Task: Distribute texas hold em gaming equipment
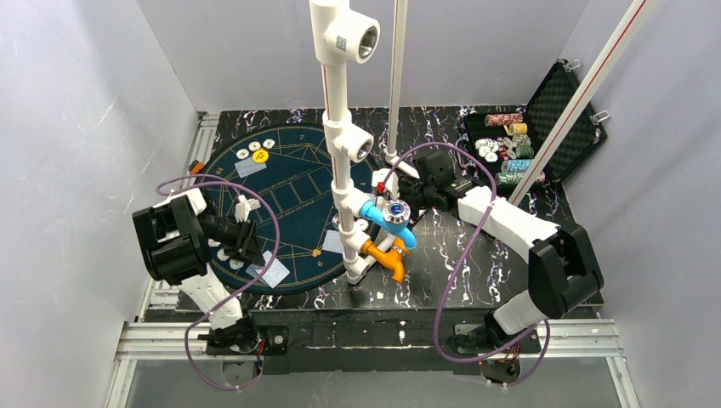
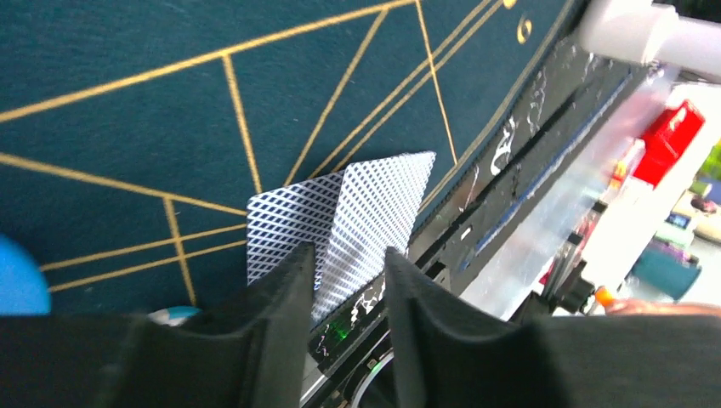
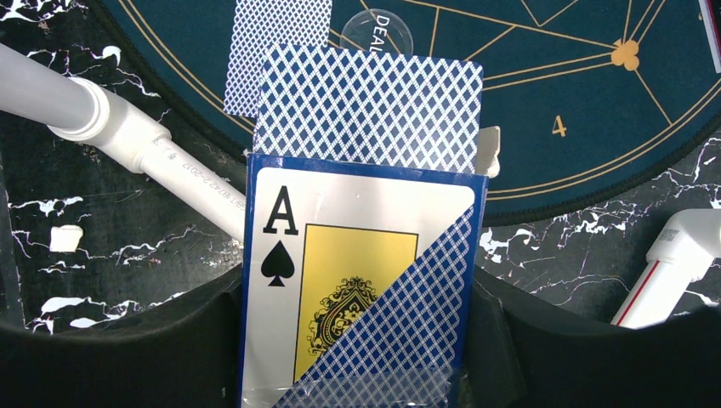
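Green felt mat (image 1: 289, 161) beside white pipe stand (image 1: 340, 127); left gripper (image 2: 349, 252) parted over two cards (image 2: 361, 204), right gripper (image 3: 357, 340) clamps card box (image 3: 357, 246).

Lab test cell, not a home: plain pale panel walls (image 1: 76, 127) box in my bench (image 1: 417, 289), aluminium rail frame (image 1: 161, 338) at its near edge, white PVC pipe rig (image 1: 340, 127) standing mid-bench, purple cables (image 1: 438, 321) loose.

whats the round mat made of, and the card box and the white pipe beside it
Round mat: matte dark teal, cloth or felt-like, with printed gold lines. Card box: glossy printed cardboard, judging by the glare; possibly a clear film. White pipe: smooth hard plastic, probably PVC, with small printed lettering.
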